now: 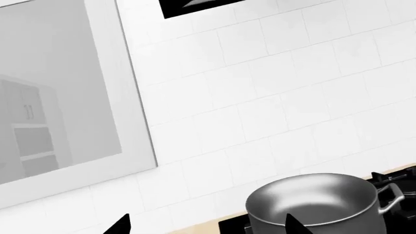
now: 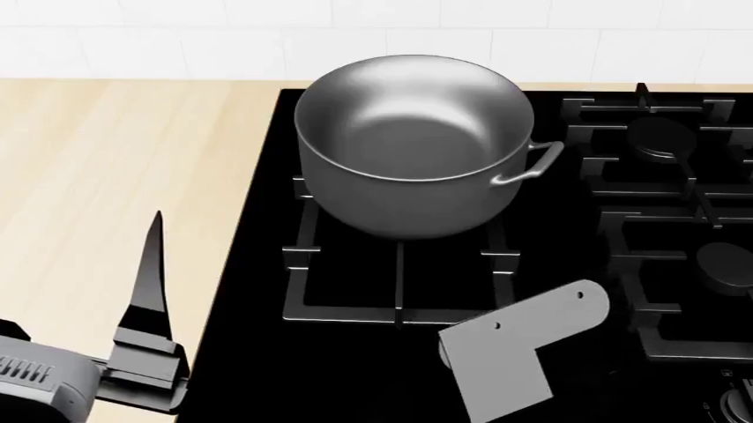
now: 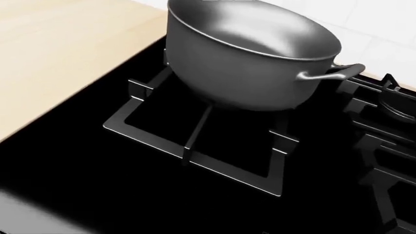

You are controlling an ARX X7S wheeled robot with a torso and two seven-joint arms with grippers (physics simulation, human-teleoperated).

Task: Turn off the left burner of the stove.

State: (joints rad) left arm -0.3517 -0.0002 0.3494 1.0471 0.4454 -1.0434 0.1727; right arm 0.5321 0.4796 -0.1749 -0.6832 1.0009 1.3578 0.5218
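The stove (image 2: pixel 242 352) is a black glass cooktop set in a pale wooden counter. The left burner's square grate (image 2: pixel 400 310) carries a grey steel pot (image 2: pixel 412 141), which hides the burner's centre. The grate (image 3: pixel 195 146) and pot (image 3: pixel 254 53) also show in the right wrist view. My left gripper (image 1: pixel 208 225) is open and empty, its fingertips wide apart, over the counter left of the stove (image 2: pixel 151 291). The pot (image 1: pixel 318 200) shows beyond it. Of my right arm only a grey bracket (image 2: pixel 530 348) shows, in front of the grate. Its jaws do not stand out against the black glass.
Smaller paired grates (image 2: pixel 659 141) lie right of the pot. A round dark knob (image 2: pixel 739 404) shows partly at the head view's lower right corner. The wooden counter (image 2: pixel 106 159) stretches left. A white tiled wall (image 1: pixel 273 73) and a window (image 1: pixel 58 87) stand behind.
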